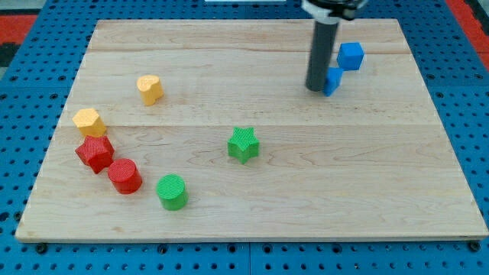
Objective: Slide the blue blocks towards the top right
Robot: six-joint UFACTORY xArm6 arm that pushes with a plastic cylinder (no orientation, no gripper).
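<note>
Toward the view's top right of the wooden board (252,214), a blue cube (351,55) sits near the top edge, and a second, smaller blue block (333,79), shape unclear, lies just below-left of it, partly hidden by the rod. My tip (316,89) touches that smaller block's left side; it is a bare rod with no claw to open or close. Well apart lie a green star (243,144), green cylinder (172,191), red cylinder (124,176), red block (95,153) and two yellow blocks (89,121) (150,88).
</note>
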